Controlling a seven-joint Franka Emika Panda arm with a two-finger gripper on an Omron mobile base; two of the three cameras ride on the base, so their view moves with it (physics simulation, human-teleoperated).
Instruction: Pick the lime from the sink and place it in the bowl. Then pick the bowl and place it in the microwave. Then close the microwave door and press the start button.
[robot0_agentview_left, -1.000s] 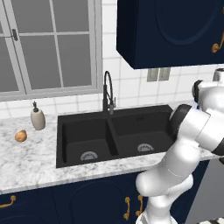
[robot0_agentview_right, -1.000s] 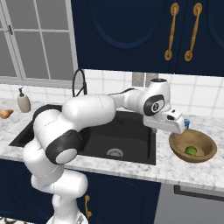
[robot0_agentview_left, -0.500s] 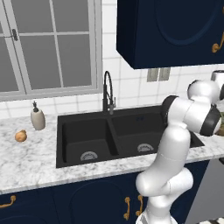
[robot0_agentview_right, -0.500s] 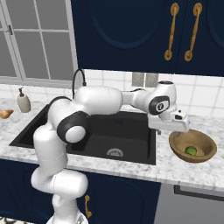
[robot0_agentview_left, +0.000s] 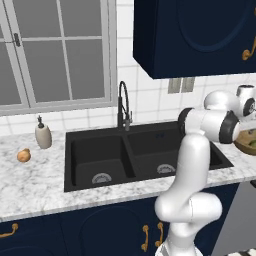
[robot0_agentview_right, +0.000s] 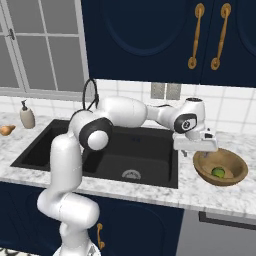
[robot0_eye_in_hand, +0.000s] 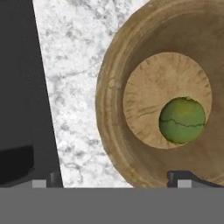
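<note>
The lime lies inside the bowl, on the flat bottom and toward one side of it. The bowl stands on the marble table, to the right of the sink and apart from its edge. In the right base view the lime shows as a small green ball low in the wooden bowl.

The pincer hangs just above the bowl's near-left rim, released, with its jaws spread wide and nothing between them. In the hand view the two dark fingertips rise at the lower edge, one over the bowl's wall and the other over the black sink edge; neither touches the lime.

The arm reaches across the sink from the left. The black tap stands behind the sink. On the table left of the sink stand a soap dispenser and, near it, an orange-brown lump.
</note>
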